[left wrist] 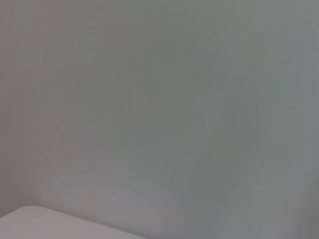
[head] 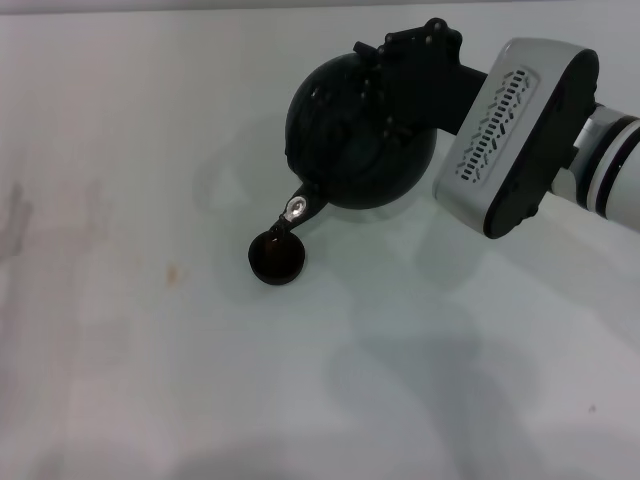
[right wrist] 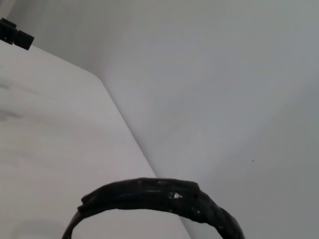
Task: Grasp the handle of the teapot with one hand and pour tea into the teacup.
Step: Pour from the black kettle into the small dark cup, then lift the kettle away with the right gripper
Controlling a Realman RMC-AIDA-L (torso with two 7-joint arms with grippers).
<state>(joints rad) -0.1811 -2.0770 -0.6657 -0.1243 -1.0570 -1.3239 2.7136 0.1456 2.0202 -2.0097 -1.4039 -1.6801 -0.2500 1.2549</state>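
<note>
Dark wrapped handle [right wrist: 159, 199] arching across the near edge, rough-textured with small pale flecks, thinning to a bare dark rod at one end; pale table [right wrist: 55, 149] beneath, its rounded edge running diagonally; plain grey wall [right wrist: 224, 74] beyond; small black blocky object [right wrist: 15, 32] at the table's far corner.

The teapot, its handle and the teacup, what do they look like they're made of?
The teapot looks like matte black cast iron or dark ceramic: dull, barely reflective, with a silvery metal tip on its spout. The handle seems wrapped in black cord or tape, its surface lumpy and uneven. The teacup looks like dark glazed ceramic, though that is uncertain.
</note>
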